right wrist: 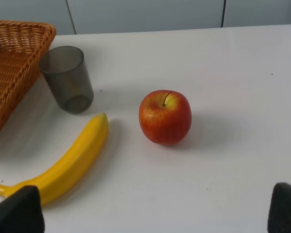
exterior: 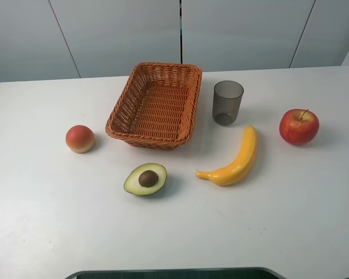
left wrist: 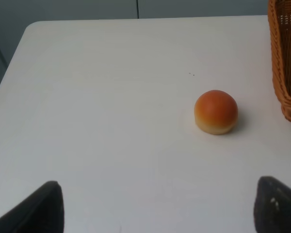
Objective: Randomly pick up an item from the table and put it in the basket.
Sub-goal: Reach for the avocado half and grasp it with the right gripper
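1. The left fingers (left wrist: 41, 211) are seen spread wide apart with nothing between them; only bare counter (exterior: 46, 221) lies in the gap.
2. The right fingers (right wrist: 17, 211) are likewise held wide open and empty.
3. Ahead of the left fingers a peach (left wrist: 216, 111) is seen, with a wall of the basket (left wrist: 286, 58) beyond it to one side. Ahead of the right fingers the banana (right wrist: 63, 165), apple (right wrist: 165, 117) and cup (right wrist: 67, 78) are seen.
4. The half avocado (exterior: 145, 178) is shown in neither wrist view. In the high view it is found flesh-up on the counter, just on the near side of the basket, between the peach and the banana, touching neither.
5. It is placed slightly left of the middle, so the left arm is judged the nearer; the fingers would have to be carried inward, toward the centre.
6. Its long axis is laid roughly across the counter, slightly slanted, so a grip across the short width is judged best.
7. The basket is seen empty; nothing has been placed yet.
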Tool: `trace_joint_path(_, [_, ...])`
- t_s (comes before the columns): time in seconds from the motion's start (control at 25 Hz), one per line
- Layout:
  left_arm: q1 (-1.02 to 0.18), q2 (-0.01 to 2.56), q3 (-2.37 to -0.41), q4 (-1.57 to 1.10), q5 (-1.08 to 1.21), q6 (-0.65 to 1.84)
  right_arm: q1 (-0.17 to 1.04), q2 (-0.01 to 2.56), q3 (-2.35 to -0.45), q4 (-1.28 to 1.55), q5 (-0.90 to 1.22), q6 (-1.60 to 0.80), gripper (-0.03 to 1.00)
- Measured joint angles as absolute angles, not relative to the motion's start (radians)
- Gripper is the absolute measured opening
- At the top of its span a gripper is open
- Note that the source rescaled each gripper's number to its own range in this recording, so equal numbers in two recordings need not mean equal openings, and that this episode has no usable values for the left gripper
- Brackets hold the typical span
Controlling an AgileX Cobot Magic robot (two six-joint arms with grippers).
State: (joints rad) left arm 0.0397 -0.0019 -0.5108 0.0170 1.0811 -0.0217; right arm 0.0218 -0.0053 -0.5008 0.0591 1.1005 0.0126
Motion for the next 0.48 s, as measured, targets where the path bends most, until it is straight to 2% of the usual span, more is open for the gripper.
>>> trace_joint_path(0.48, [0.04,-0.002,-0.511,0.017,1.081,-0.022,0.022,-0.005,-0.501,0.059,1.101,0.013,1.0])
